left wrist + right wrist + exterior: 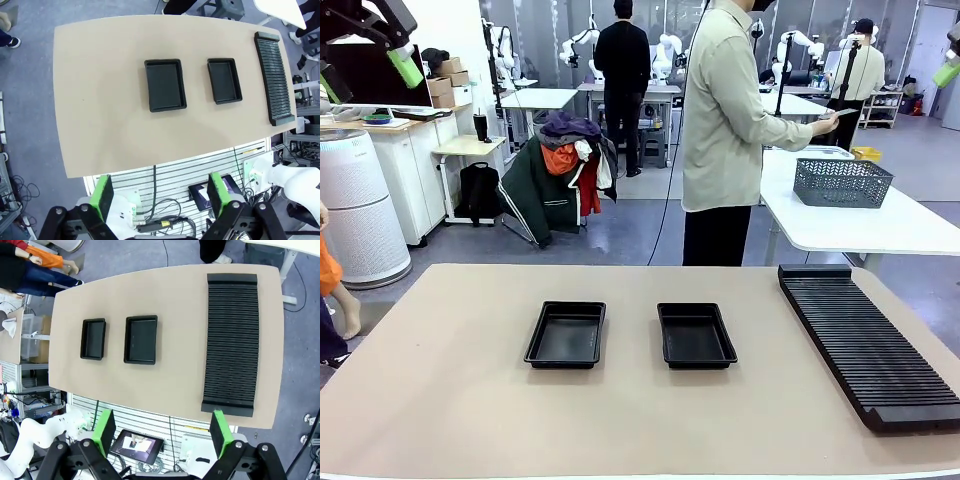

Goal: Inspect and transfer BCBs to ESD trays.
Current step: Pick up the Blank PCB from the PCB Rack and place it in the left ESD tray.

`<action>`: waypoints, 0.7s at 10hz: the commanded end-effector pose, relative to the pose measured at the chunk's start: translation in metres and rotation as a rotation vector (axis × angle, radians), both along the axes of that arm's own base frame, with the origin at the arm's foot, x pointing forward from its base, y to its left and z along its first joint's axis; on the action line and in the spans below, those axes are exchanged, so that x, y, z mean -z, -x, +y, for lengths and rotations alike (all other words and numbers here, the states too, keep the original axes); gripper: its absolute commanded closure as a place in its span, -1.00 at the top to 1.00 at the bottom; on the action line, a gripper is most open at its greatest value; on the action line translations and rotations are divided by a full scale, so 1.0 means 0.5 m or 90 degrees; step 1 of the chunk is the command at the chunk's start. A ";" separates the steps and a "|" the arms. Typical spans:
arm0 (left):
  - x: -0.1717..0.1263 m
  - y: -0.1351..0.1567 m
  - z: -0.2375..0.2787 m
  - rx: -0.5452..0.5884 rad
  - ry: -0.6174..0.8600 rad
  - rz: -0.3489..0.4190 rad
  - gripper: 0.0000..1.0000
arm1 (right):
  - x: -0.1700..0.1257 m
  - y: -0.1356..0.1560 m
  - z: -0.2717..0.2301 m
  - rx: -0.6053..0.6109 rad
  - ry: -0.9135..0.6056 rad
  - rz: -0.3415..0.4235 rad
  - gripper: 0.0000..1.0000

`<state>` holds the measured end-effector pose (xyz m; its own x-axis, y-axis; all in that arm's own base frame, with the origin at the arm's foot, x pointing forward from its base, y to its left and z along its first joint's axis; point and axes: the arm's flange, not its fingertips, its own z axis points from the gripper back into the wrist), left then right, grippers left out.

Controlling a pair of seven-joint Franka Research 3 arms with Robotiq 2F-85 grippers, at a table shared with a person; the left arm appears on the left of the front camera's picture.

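Two empty black ESD trays lie side by side mid-table, the left tray point(565, 335) point(165, 85) point(93, 338) and the right tray point(695, 335) point(224, 80) point(141, 339). No BCBs lie in them; the BCBs are out of view. High over the near-left edge, my left gripper point(367, 78) point(161, 195) stands open, nothing between its green pads. My right gripper point(162, 432) is equally high on the right, open and empty, with one green pad point(948, 72) at the front view's top right corner. Both grippers are far above the trays.
A long black ribbed rack point(870, 345) point(273, 75) point(232, 340) runs along the table's right side. A person point(725, 130) stands at the far edge, turned to a white table with a grey basket point(842, 182), holding a thin flat piece I cannot identify.
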<state>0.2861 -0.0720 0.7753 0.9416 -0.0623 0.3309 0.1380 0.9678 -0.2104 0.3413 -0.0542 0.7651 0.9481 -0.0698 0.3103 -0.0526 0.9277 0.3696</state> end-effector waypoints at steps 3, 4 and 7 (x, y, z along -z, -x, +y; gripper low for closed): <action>0.001 -0.001 0.003 -0.003 0.001 0.001 1.00 | 0.000 0.000 0.001 0.000 0.000 0.000 1.00; 0.001 -0.001 0.003 -0.003 0.001 0.001 1.00 | 0.000 0.000 0.001 0.000 0.000 0.000 1.00; 0.001 -0.001 0.003 -0.003 0.001 0.001 1.00 | 0.000 0.000 0.001 0.000 0.000 0.000 1.00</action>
